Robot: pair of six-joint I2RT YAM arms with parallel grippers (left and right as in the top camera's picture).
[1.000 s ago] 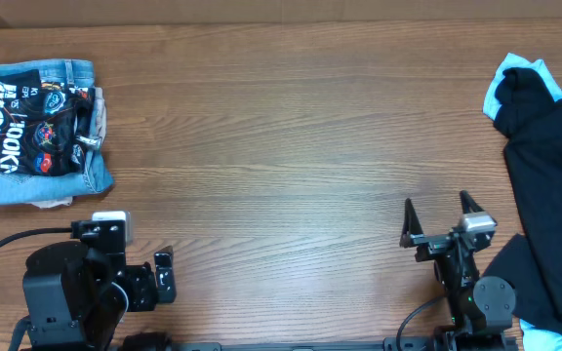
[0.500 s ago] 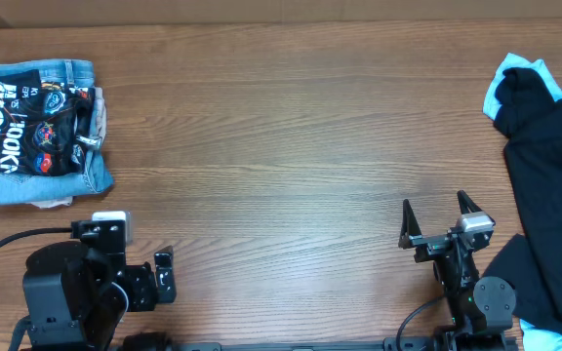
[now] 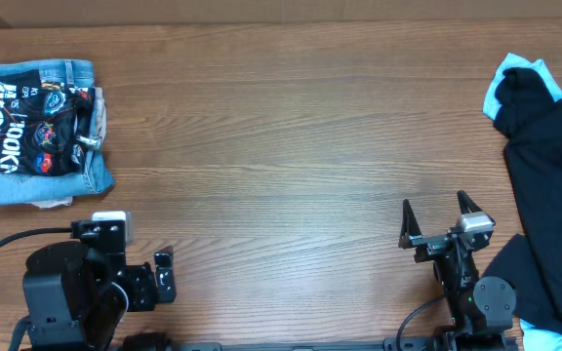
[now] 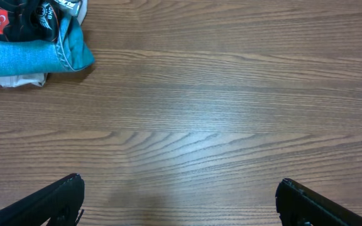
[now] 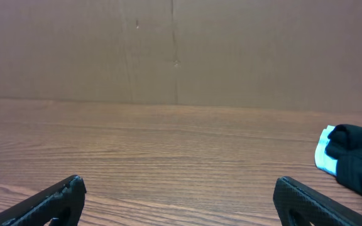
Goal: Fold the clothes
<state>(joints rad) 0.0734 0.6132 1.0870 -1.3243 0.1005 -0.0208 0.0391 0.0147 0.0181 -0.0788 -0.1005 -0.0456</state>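
The black jersey [image 3: 29,122] with white lettering and orange-white logos lies folded on top of folded light-blue jeans [image 3: 91,174] at the far left of the table. A corner of it shows in the left wrist view [image 4: 24,14], top left. My left gripper [image 3: 165,275] rests near the front left edge, open and empty; its fingertips frame bare wood in the left wrist view [image 4: 180,191]. My right gripper [image 3: 436,213] rests near the front right, open and empty, also seen in the right wrist view [image 5: 180,191].
A plain black garment [image 3: 552,185] over a light-blue one [image 3: 501,83] lies heaped at the right edge; it shows in the right wrist view [image 5: 357,154]. A brown cardboard wall [image 5: 181,50] stands behind the table. The wooden tabletop [image 3: 281,146] spans the middle.
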